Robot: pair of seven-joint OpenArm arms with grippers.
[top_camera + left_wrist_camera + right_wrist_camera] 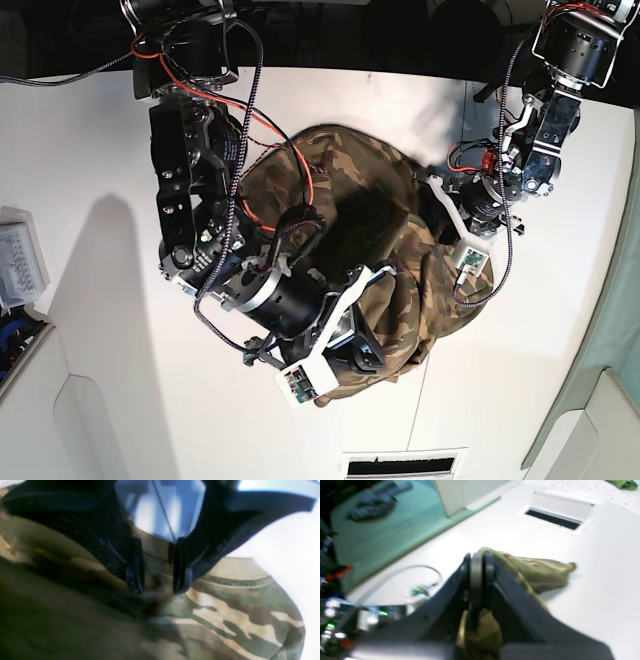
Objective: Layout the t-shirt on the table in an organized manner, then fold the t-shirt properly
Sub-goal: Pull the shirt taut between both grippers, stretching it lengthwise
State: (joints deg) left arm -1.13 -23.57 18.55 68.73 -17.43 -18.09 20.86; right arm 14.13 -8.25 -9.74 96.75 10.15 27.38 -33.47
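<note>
The camouflage t-shirt lies bunched in a heap on the white table, between both arms. My right gripper is at the heap's near edge. In the right wrist view this gripper is shut on the t-shirt, with cloth pinched between the pads and trailing onto the table. My left gripper is at the shirt's right edge. In the left wrist view its jaws stand apart over the t-shirt, and a stitched hem runs through the gap.
A rectangular cable slot is cut into the table's near edge, also seen as a slot. A grey device sits at the far left edge. A cable with a small green board is mounted on my left gripper.
</note>
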